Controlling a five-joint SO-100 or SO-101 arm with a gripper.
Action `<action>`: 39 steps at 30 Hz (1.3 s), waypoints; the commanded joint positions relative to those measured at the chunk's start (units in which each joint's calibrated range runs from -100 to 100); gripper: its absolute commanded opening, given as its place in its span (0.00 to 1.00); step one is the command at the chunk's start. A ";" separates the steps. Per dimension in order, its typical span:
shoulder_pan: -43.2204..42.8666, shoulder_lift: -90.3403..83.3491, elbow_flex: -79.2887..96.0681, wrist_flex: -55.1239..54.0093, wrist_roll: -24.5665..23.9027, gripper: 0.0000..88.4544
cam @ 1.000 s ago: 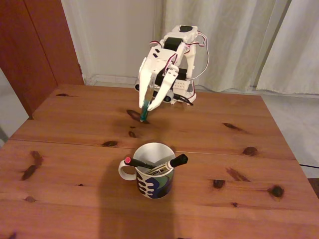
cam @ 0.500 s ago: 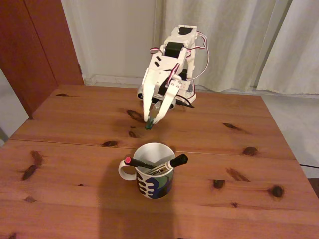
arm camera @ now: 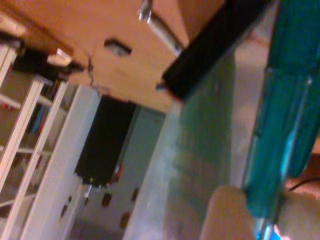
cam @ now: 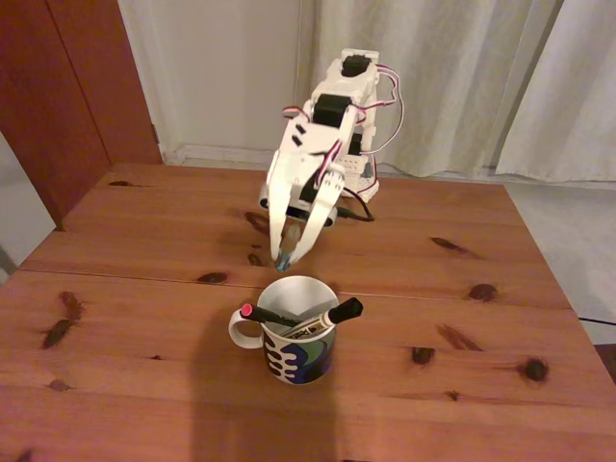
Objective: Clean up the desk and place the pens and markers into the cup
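The white arm leans forward over the desk point(cam: 125, 385), and my gripper point(cam: 286, 252) is shut on the teal-green pen point(cam: 283, 262). The pen's lower tip pokes out just above the far rim of the cup point(cam: 300, 337). This white mug with a blue-green pattern stands at the middle front. A black pen point(cam: 268, 316) with a red end and a marker point(cam: 332, 316) with a black cap lean inside it. In the wrist view the teal pen point(arm camera: 285, 125) runs up the right side between two pale fingertips point(arm camera: 225, 217).
The arm's base point(cam: 351, 173) sits at the desk's far edge, with wires looping behind it. Curtains and a brown door stand beyond. The wrist view looks sideways at room furniture: white shelving and a dark doorway.
The gripper has carried the teal pen forward and down, from above the far middle of the desk to just above the cup's rim.
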 commanded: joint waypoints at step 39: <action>-0.53 3.62 -12.80 1.28 -1.00 0.01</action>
